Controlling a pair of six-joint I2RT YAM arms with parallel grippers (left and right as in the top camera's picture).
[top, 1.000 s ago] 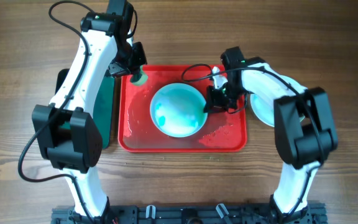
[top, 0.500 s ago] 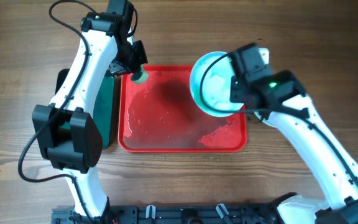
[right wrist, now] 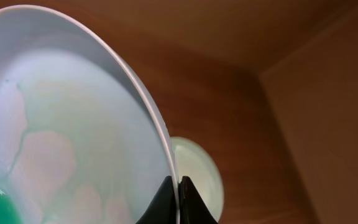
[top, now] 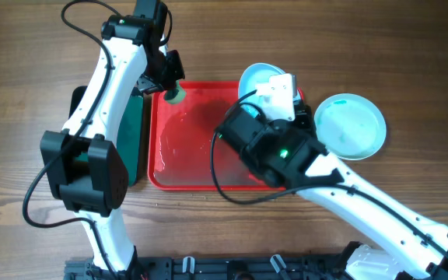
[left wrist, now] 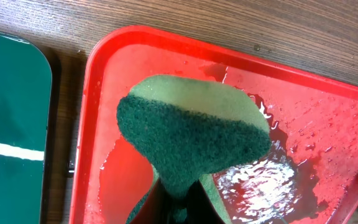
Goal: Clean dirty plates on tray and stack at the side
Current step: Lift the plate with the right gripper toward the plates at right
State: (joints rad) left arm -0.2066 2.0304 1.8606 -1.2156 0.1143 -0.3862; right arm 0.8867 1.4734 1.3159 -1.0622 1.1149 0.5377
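My right gripper is shut on the rim of a pale aqua plate and holds it tilted, high above the tray's back right corner. A green smear shows low on its face. In the overhead view the raised right arm hides most of this plate. A second pale aqua plate lies flat on the table right of the red tray. My left gripper is shut on a green sponge over the wet back left corner of the tray.
A dark green tray lies against the red tray's left side, partly under my left arm. Water pools on the red tray's floor. My right arm crosses over the tray's right half, close to the overhead camera.
My right gripper has lifted the aqua plate off the tray and swung it up and back to the right. The plate on the table at right has come into view. The left arm has not moved.
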